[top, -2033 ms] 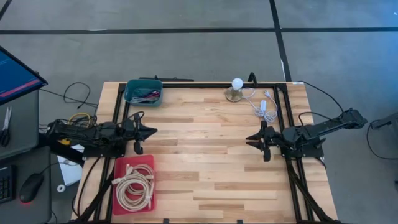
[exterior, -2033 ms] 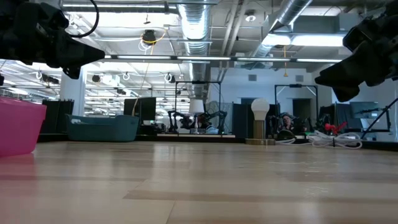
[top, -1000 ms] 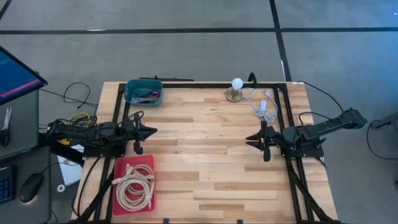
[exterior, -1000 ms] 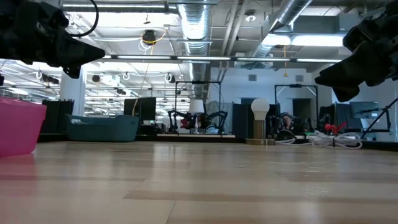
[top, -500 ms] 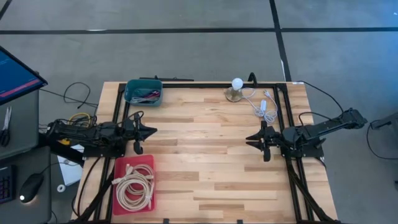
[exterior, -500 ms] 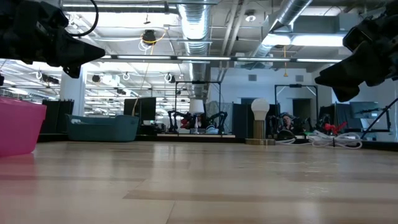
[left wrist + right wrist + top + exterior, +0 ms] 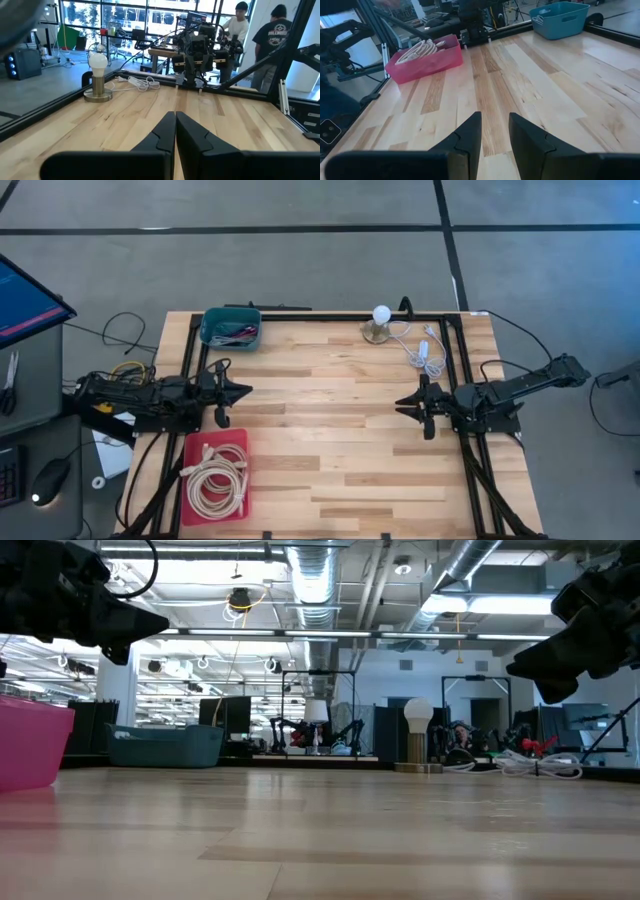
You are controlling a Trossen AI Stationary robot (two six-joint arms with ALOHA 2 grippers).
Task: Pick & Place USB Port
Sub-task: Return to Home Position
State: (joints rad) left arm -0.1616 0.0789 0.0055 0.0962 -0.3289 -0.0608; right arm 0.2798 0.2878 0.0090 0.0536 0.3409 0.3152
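Observation:
A pink bin [image 7: 215,477] at the table's near left holds coiled white cables [image 7: 213,480]; it also shows in the right wrist view [image 7: 427,57]. A teal bin [image 7: 231,327] with cables stands at the far left. A bulb lamp [image 7: 380,322] and a white cord with an inline block [image 7: 423,348] lie at the far right. My left gripper [image 7: 246,390] hovers shut above the table's left side, just beyond the pink bin. My right gripper [image 7: 399,402] hovers above the right side, with a small gap between its fingers [image 7: 495,125]. Neither touches anything.
A black frame [image 7: 320,317] runs along the table's far, left and right edges. Bare wood [image 7: 320,420] lies between the two grippers. People stand in the room beyond the table [image 7: 240,20]. A monitor, a keyboard and a mouse sit off the table's left side [image 7: 30,300].

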